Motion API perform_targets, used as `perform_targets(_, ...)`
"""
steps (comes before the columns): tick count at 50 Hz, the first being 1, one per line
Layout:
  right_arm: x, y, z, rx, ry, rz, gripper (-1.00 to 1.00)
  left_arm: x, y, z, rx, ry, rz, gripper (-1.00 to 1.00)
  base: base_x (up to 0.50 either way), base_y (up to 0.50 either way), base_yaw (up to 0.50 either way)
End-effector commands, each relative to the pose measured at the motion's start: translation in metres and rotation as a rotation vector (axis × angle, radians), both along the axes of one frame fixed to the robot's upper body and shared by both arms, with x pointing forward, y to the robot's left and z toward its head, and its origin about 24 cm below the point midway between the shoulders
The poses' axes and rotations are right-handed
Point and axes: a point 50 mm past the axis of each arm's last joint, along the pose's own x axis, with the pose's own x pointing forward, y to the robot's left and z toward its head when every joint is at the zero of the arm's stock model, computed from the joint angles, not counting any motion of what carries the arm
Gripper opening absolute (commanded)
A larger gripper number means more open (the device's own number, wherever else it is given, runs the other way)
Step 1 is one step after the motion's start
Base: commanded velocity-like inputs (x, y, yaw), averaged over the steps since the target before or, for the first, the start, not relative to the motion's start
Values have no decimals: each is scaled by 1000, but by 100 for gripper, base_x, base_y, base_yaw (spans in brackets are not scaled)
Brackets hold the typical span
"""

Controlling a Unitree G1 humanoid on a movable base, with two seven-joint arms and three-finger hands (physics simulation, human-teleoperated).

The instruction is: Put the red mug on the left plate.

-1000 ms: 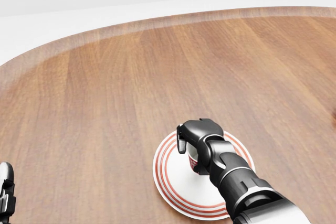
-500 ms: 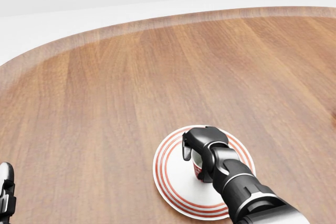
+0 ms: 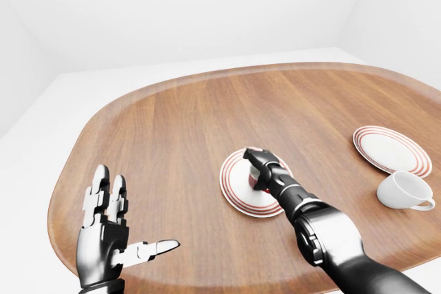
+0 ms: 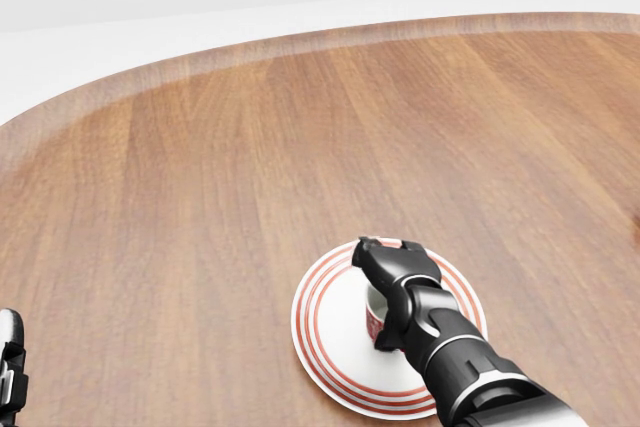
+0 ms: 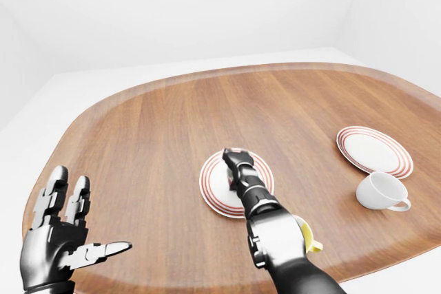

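Currently the right robot hand point(image 4: 388, 277) is opening around the red mug point(image 4: 374, 315), fingers lifting off its rim. Mug sits on the left plate point(image 4: 322, 337), roughly at its centre; only a sliver of the mug's red wall and pale interior shows under the fingers. Can't tell whether the mug base is fully touching the plate. Left robot hand point(image 3: 110, 235) is released, fingers spread, palm down, hovering over the bench point(image 3: 172, 135) near the left-eye view's bottom left, well apart from the plate. Second red-ringed plate point(image 3: 391, 151) lies at right, with a white cup point(image 3: 405, 191) just below it. Something yellow point(image 5: 308, 237) peeks out beside the right forearm, mostly hidden.
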Motion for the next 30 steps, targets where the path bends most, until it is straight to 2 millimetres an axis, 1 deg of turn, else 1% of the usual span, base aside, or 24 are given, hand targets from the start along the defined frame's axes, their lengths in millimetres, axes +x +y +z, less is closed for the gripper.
perform_targets(1,-2,-2,-3,61,23,-65,100,0,0,0,0,-2,0,100,0,0,0)
perform_targets(23,-6,-5,-8,55,42,-71,100,0,-1,0,2,4,0,100,0,0,0)
perform_targets(24,-4,-4,-6,63,38,-61,100,0,-1,0,1,4,2,100,0,0,0)
perform_targets(27,9,-2,12,95,-4,-37,100,-1,0,0,-1,3,2,100,0,0,0)
perform_targets(30,29,-1,47,139,-84,-14,100,-1,0,0,-2,3,3,100,0,0,0)
